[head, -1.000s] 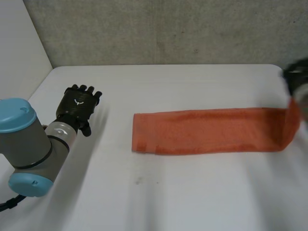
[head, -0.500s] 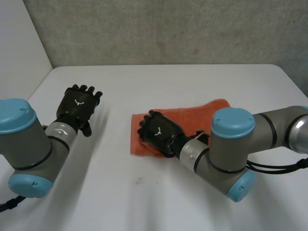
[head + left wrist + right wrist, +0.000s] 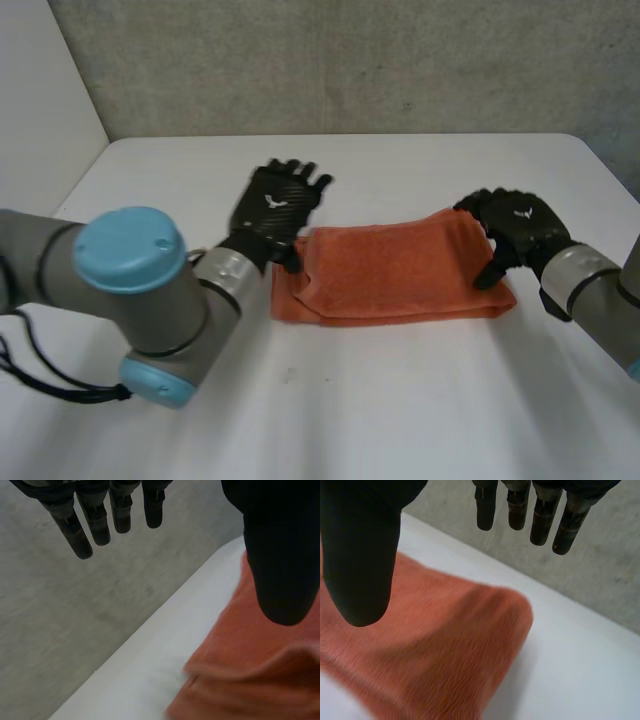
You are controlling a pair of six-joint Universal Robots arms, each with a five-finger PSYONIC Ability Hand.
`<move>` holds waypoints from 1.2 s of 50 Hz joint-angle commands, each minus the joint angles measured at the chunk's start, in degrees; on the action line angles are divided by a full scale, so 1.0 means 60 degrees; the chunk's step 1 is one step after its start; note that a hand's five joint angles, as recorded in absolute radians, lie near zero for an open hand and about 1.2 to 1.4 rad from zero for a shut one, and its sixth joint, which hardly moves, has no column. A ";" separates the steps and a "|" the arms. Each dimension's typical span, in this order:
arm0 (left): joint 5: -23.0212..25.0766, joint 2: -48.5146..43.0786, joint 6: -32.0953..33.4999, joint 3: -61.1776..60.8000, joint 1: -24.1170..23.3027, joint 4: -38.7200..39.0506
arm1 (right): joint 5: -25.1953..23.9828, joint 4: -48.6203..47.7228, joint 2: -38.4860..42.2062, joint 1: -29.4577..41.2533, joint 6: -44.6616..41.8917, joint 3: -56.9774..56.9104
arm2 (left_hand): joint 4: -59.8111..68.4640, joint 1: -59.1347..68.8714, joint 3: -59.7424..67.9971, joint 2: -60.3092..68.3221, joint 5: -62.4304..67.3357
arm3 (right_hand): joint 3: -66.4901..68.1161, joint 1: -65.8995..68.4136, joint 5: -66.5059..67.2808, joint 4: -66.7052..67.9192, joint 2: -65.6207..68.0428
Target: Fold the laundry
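Observation:
An orange towel (image 3: 400, 275) lies folded in half on the white table (image 3: 400, 400), its doubled layers showing along the near edge. My left hand (image 3: 275, 210) is at the towel's left end, fingers straight and spread, thumb (image 3: 282, 565) over the cloth (image 3: 250, 670), holding nothing. At the towel's right end is my right hand (image 3: 515, 232), fingers straight and apart, thumb (image 3: 362, 560) above the cloth (image 3: 430, 650), gripping nothing.
A grey wall (image 3: 350, 65) runs behind the table's far edge. A white panel (image 3: 40, 110) stands at the left. My left arm's wrist joint (image 3: 135, 290) lies low over the table's near left part.
The right hand carried the towel's right end over to the left end, let go and drew back to the right end. The left hand moved right to the towel's left end.

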 commanded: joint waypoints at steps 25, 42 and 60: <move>-0.0115 -0.1481 0.0152 0.1008 -0.0327 -0.1722 | -0.0040 0.0032 0.0170 -0.0162 -0.0154 0.0547 | 0.7662 0.7773 0.7580 0.7696 0.7513 | 0.2552 0.2564 0.2270 0.2321 0.2446; -0.1594 -0.0823 0.1470 -0.0251 -0.0297 -0.1649 | 0.0092 0.0355 0.0302 -0.0089 -0.0989 0.0737 | 1.0943 1.1053 1.0860 1.0976 1.0793 | 0.3706 0.3718 0.3424 0.3475 0.3600; -0.1653 -0.0441 0.1455 -0.0940 -0.0341 -0.1150 | 0.0062 -0.0026 0.1327 -0.0118 -0.1311 0.0635 | 0.5476 0.5586 0.5393 0.5509 0.5327 | 0.5500 0.5512 0.5218 0.5269 0.5394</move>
